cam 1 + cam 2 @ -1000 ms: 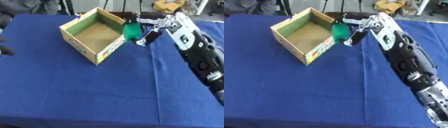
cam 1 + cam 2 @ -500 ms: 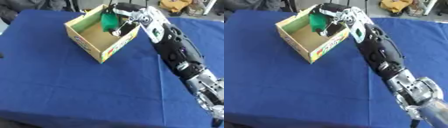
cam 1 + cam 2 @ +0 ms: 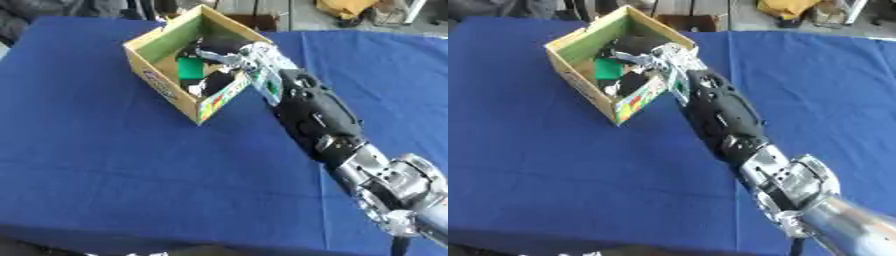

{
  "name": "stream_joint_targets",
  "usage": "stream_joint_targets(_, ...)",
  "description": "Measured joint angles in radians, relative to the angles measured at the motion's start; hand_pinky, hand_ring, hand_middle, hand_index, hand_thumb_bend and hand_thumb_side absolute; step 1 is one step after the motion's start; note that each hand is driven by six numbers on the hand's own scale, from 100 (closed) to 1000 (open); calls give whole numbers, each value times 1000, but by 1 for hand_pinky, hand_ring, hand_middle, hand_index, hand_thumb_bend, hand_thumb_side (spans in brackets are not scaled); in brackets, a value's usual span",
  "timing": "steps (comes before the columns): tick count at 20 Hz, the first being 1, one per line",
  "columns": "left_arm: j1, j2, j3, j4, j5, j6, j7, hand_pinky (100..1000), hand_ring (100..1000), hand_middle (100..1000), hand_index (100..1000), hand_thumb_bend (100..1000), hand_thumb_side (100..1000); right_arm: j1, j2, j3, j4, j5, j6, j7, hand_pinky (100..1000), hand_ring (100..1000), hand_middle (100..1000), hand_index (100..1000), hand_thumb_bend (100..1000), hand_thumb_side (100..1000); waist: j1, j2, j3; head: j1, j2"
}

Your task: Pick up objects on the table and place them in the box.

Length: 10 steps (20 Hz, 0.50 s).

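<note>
On the blue table point(image 3: 105, 165) the cardboard box point(image 3: 162, 87) stands open-topped, and reaching over its near wall the right hand point(image 3: 219, 54) has its fingers open beside the green object point(image 3: 190, 68), which lies inside, on the floor.

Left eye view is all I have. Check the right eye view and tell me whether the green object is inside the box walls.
Observer: In the right eye view too, the green object sits inside the box, below its rim, with the right hand open beside it.
Operator: Report the left hand.
Observer: It shows in neither view; only the right arm crosses the blue cloth.
Operator: Tell me what the right eye adds at the arm's lower end.
Observer: Past the silver joint, a smooth silver section runs out at the lower right corner.
</note>
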Motion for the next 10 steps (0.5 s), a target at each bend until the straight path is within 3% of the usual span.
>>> stream_joint_targets(3, 0, -1, 0, -1, 2, 1, -2, 526, 492, 578, 631, 282, 1000, 0, 4, 0, 5, 5, -11, 10, 773, 811, 862, 894, 100, 782, -2, 0, 0, 0, 0)
stream_joint_targets(7, -1, -1, 0, -1, 2, 0, -2, 527, 492, 578, 630, 284, 1000, 5, 4, 0, 4, 6, -23, -1, 830, 875, 909, 921, 257, 868, -2, 0, -1, 0, 0)
stream_joint_targets(8, -1, -1, 0, -1, 2, 0, -2, 527, 492, 578, 630, 284, 1000, 5, 4, -1, 3, 6, -25, -8, 830, 875, 917, 932, 100, 937, -2, 0, -3, 0, 0)
stream_joint_targets(10, -1, -1, 0, -1, 2, 0, -2, 527, 492, 578, 630, 286, 1000, 5, 3, -7, -16, 1, -21, -30, 819, 863, 920, 954, 100, 1000, -3, 0, -9, 1, 0)
